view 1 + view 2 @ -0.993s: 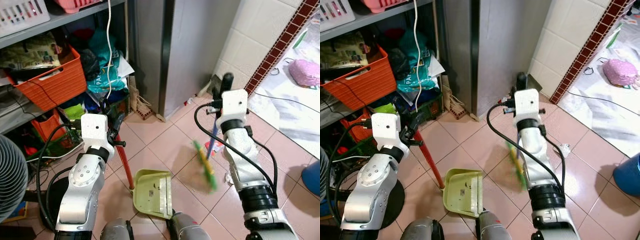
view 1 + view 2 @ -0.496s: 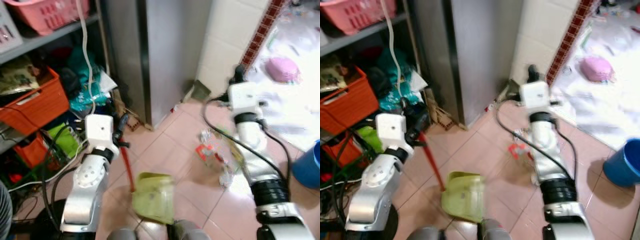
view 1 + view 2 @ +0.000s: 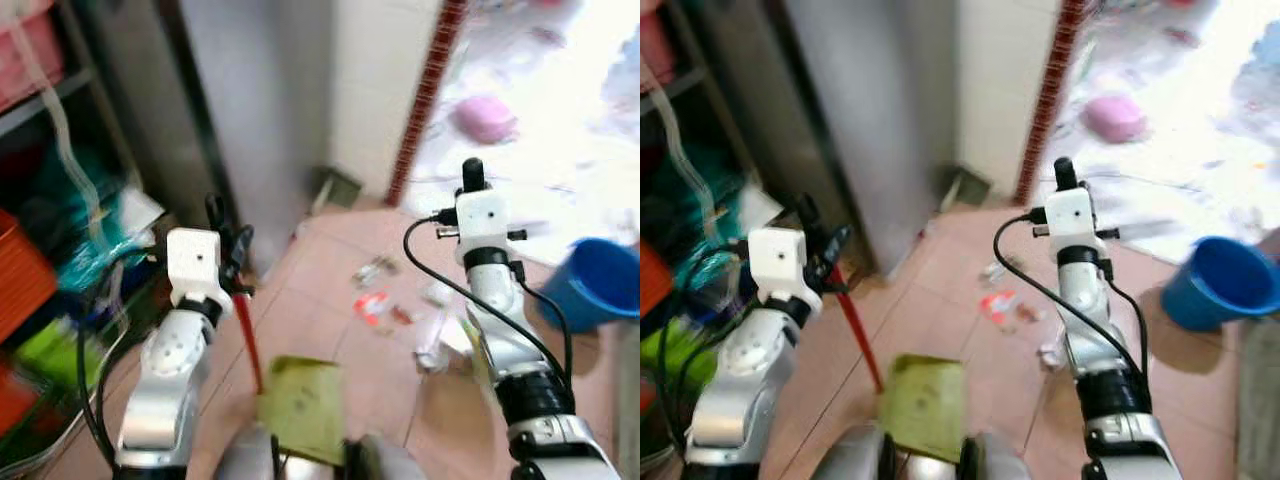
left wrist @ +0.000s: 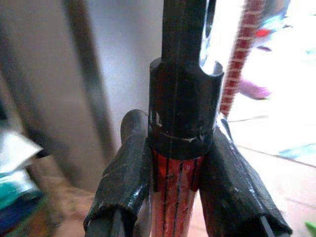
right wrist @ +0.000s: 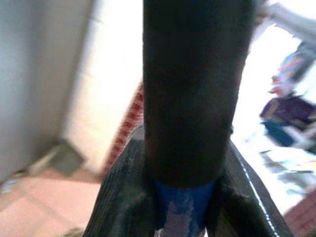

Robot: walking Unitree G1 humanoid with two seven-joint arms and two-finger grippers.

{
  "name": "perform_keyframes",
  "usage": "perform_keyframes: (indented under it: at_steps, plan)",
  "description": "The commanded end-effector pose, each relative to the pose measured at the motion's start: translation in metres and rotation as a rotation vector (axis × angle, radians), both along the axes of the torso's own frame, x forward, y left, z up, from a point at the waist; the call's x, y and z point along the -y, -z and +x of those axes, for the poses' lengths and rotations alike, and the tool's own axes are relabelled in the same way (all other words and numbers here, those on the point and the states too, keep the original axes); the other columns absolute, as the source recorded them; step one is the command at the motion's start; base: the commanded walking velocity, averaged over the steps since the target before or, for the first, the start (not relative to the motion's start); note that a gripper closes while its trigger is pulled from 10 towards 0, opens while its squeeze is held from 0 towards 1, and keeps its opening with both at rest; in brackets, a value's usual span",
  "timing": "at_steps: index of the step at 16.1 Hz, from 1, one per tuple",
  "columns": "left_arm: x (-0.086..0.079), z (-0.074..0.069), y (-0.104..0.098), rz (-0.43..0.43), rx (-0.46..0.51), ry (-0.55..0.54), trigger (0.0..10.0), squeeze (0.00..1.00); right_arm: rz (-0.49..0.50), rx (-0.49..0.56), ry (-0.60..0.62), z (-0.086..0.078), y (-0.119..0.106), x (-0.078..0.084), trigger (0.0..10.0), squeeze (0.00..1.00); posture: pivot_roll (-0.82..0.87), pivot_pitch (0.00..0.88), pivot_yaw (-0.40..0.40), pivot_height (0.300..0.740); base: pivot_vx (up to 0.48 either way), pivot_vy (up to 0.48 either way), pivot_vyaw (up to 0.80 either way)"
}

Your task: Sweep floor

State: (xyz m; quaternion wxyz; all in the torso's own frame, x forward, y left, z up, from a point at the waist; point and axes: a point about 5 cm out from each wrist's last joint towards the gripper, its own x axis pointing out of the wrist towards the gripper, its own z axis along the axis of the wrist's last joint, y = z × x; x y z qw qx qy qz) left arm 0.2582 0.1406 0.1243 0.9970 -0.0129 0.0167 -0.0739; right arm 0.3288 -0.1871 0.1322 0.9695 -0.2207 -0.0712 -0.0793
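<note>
Gripping dustpan handle (image 4: 174, 185) left tool (image 4: 173, 197), broom (image 5: 190, 123) right tool (image 5: 185, 207).

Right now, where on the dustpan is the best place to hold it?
On its red handle, near the black cap, where the left gripper is shut on it. The pole is thin and rises from the dustpan on the floor, so fingers close from either side.

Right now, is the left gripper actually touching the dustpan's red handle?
Touching. The left wrist view shows both black fingers of the left gripper pressed against the red handle.
</note>
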Motion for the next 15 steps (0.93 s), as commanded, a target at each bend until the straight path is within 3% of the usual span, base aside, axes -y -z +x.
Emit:
perform_keyframes:
  at_steps: [1,6,15]
  plan:
    - [0.001,0.001,-0.012,0.0,0.061,0.016,10.0,0.0,-0.019,0.047,-0.008,0.002,-0.01,-0.003,10.0,0.0,0.02,0.104,0.004,0.74,0.345,0.0,0.0]
    - [0.003,0.0,-0.011,0.001,0.057,0.03,10.0,0.0,-0.024,0.033,0.007,0.001,-0.005,-0.002,10.0,0.0,0.02,0.101,0.005,0.74,0.382,0.0,0.0]
    - [0.003,0.001,-0.01,-0.014,0.047,0.015,10.0,0.0,0.061,-0.009,0.022,0.002,0.002,-0.003,10.0,0.0,0.01,0.124,0.01,0.74,0.453,0.0,0.0]
